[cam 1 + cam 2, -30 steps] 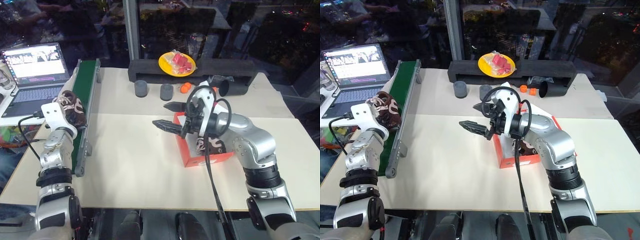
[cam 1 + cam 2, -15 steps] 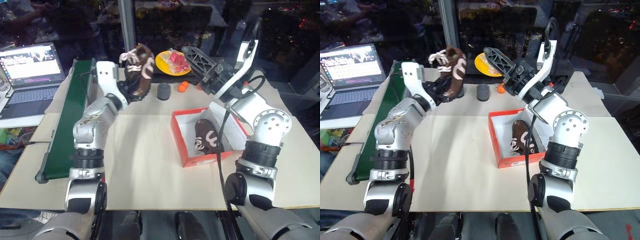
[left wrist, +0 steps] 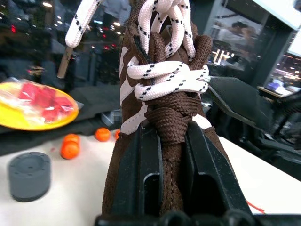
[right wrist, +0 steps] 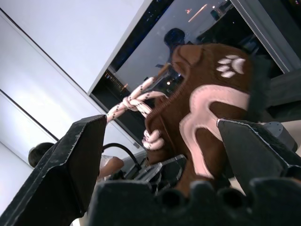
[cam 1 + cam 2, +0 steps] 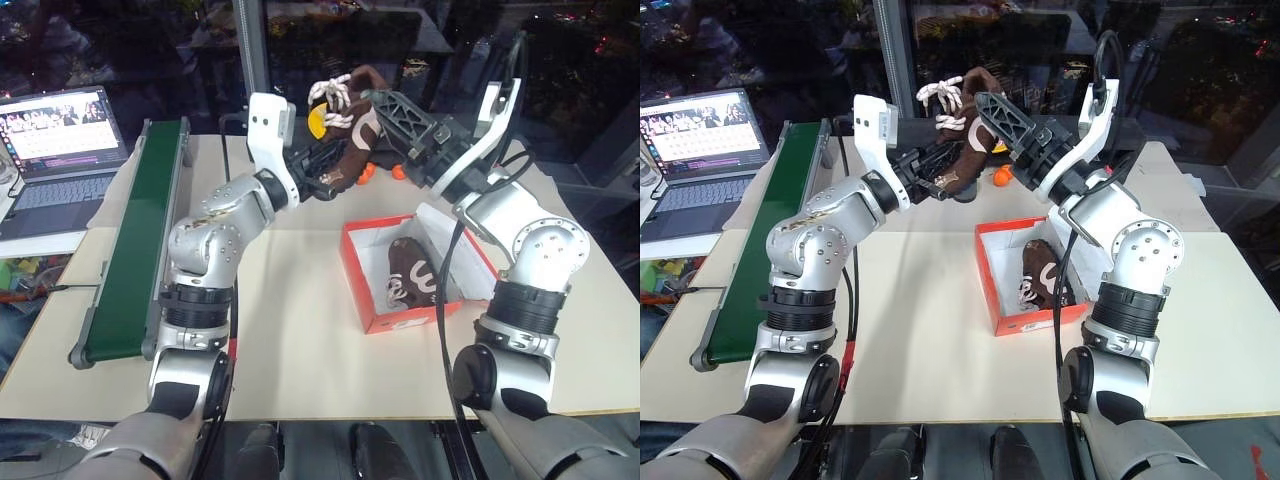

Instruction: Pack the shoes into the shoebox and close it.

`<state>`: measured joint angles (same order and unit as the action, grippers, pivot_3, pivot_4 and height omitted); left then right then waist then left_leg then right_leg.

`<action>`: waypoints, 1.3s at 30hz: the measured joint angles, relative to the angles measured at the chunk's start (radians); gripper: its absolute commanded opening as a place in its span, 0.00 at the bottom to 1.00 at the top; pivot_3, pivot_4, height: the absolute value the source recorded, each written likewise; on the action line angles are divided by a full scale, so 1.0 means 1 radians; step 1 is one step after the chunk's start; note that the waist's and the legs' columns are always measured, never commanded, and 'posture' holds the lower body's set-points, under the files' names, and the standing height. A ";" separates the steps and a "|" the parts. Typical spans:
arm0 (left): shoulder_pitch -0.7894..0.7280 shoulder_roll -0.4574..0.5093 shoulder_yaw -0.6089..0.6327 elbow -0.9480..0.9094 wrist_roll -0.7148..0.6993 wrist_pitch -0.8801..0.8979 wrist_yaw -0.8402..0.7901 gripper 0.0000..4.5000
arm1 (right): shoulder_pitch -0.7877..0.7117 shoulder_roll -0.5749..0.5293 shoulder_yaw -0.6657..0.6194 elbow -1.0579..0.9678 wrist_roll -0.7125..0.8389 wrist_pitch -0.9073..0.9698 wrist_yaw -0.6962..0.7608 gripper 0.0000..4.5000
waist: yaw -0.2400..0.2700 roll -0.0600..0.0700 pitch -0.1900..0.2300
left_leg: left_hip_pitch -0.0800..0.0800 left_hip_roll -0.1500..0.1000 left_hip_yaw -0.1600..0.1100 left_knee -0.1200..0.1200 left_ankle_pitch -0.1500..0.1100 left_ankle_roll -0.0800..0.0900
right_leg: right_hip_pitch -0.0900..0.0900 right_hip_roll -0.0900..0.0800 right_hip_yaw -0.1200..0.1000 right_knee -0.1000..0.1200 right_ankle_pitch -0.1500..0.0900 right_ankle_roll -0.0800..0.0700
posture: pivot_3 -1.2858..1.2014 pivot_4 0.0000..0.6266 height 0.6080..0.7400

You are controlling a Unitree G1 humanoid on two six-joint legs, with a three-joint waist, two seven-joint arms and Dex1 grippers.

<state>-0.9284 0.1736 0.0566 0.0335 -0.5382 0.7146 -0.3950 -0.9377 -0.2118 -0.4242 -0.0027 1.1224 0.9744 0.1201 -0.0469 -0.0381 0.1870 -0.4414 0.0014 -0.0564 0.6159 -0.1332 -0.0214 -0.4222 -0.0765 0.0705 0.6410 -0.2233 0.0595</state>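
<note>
Leaving bare table (image 5: 290, 330) around the open shoebox (image 5: 372, 318), the left gripper (image 3: 171, 155) pinched a fuzzy brown, cream-laced shoe (image 5: 350, 150) aloft between the right gripper's (image 5: 1025, 125) wide-spread fingers.

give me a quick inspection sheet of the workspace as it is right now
surface: cream table, mostly bare in front.
job's things: red-orange shoebox open, one brown shoe lying inside; second shoe held in the air above the table, behind the box.
clutter: yellow plate of red pieces, orange balls, grey cylinder, all at the back.
grippers: left gripper shut on the second shoe; right gripper open, its fingers either side of that shoe.
cables: black cable hanging along the right arm, across the box.
surroundings: green conveyor and open laptop on the left; dark windows behind.
</note>
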 measured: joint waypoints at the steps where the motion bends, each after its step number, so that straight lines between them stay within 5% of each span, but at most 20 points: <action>1: 0.000 -0.006 -0.001 0.000 0.000 0.005 0.000 0.02 | 0.000 -0.007 0.004 0.000 0.000 -0.001 0.002 1.00 | 0.000 0.000 0.000 | 0.000 0.000 0.000 0.000 0.000 0.000 | 0.000 0.000 0.000 0.000 0.000 0.000 | 0.52 0.24 1.00; 14: -0.051 0.056 0.014 0.063 0.030 -0.033 -0.043 0.02 | 0.004 -0.172 -0.027 0.016 0.000 -0.008 0.037 1.00 | 0.001 0.001 0.000 | 0.000 0.000 0.000 0.000 0.000 0.000 | 0.000 0.000 0.000 -0.001 0.000 0.000 | 0.52 0.24 1.00; 39: -0.081 0.004 0.033 0.001 -0.014 0.070 -0.018 0.02 | 0.008 -0.130 0.031 0.109 -0.076 -0.083 0.139 1.00 | 0.003 0.001 0.001 | 0.000 0.000 0.000 0.000 0.000 0.000 | 0.000 0.000 0.000 -0.001 0.000 0.000 | 0.52 0.24 1.00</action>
<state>-1.0098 0.1777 0.0899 0.0345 -0.5526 0.7850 -0.4134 -0.9294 -0.3421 -0.3935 0.1058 1.0462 0.8913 0.2595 -0.0444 -0.0371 0.1876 -0.4417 0.0013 -0.0561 0.6156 -0.1333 -0.0213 -0.4220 -0.0766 0.0708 0.6399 -0.2235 0.0597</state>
